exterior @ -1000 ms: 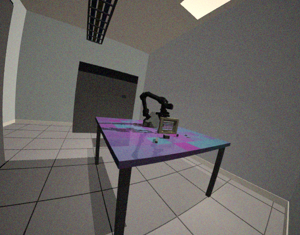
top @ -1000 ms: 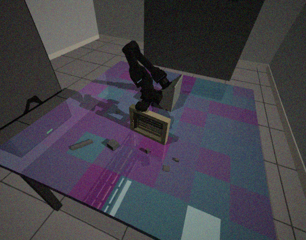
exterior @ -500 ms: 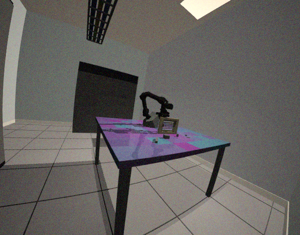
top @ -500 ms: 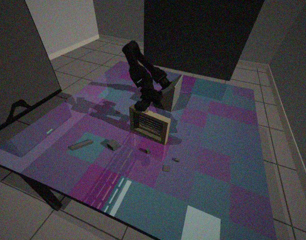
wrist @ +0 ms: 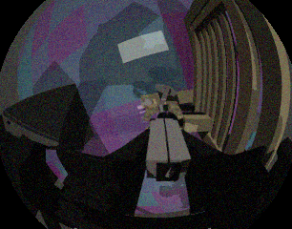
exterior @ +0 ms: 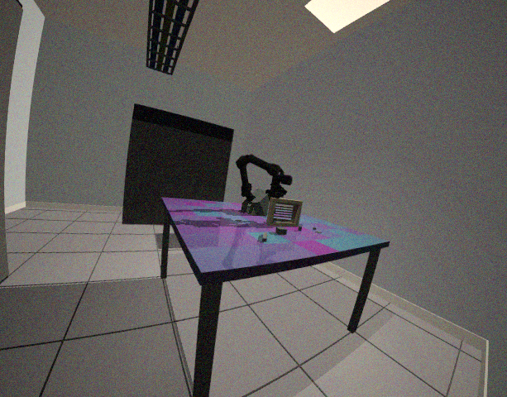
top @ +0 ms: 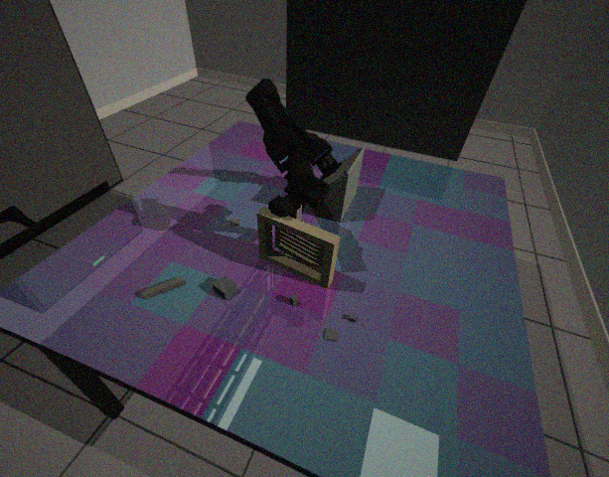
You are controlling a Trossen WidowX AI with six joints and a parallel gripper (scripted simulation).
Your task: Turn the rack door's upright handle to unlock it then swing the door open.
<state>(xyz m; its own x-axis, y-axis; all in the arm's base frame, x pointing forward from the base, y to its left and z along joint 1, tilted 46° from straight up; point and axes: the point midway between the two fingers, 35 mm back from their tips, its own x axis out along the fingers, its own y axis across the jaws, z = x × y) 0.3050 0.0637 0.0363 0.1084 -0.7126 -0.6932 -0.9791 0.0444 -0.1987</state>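
Note:
The tan rack frame (top: 334, 261) (exterior: 299, 213) stands upright on the table (top: 422, 359) (exterior: 227, 266). Its slatted door (top: 300, 243) (wrist: 218, 72) appears a little ajar, with a narrow strip of table colour showing beside it; the exact angle is unclear. My gripper (top: 289, 206) (wrist: 164, 134) is on the far side of the rack in the top view. Its grey fingers are close together at the tan handle (wrist: 196, 122) and shut on it. The fingers and dark gripper body cover much of the handle, so how far it is turned cannot be told.
A grey upright panel (top: 351, 185) stands close beside the arm. A bar (top: 160, 287) (exterior: 264, 236), a block (top: 225, 287) (exterior: 281, 231) and several small pieces lie on the rack's other side. The image is dark and grainy.

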